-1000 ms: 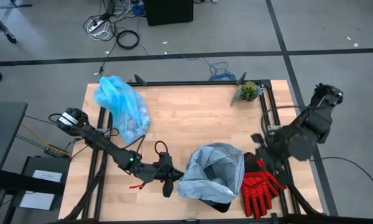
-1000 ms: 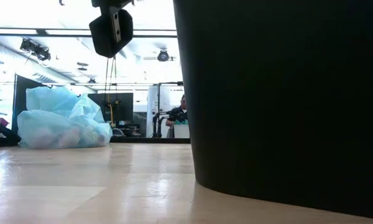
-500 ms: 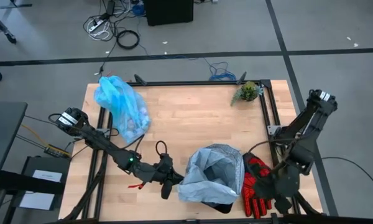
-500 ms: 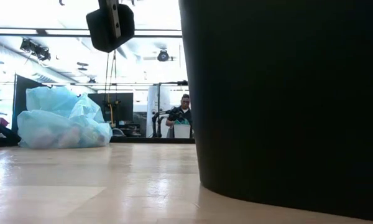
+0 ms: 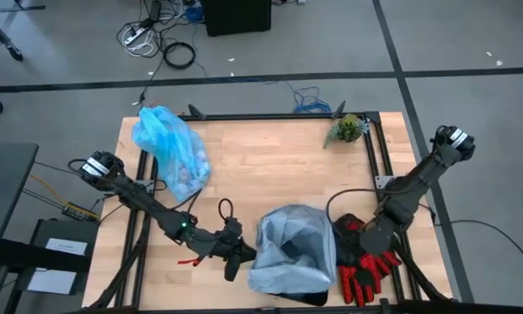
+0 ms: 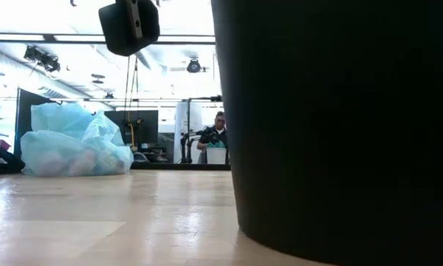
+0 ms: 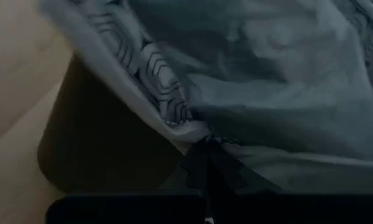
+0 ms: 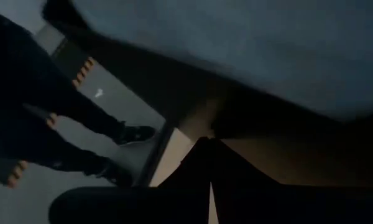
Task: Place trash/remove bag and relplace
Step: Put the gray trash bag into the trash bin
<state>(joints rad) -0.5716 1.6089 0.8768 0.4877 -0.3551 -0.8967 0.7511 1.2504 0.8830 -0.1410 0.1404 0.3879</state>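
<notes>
Your open lane is the bare light wooden tabletop (image 5: pixel 270 166) at centre. Obstacles: knotted cyan-blue plastic bag (image 5: pixel 170 150) at 10 o'clock, small green plant (image 5: pixel 348 129) at 1, grey-lined black bin (image 5: pixel 289 255) at 6, red-black work gloves (image 5: pixel 366 262) at 5.

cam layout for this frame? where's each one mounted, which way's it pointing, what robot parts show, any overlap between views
High: above the table, looking straight down; both arms, left gripper at the grey-blue bag over the black bin, right gripper by the red gloves.
Low: at table-top height, looking level into the room; a dark arm part hangs overhead, bin wall fills the right.
Left wrist: on the left arm, facing the grey-blue bag, pinched in its shut fingers.
Right wrist: on the right arm, facing the bin; shut fingers.
Shared: cyan bag in high and low.
</notes>
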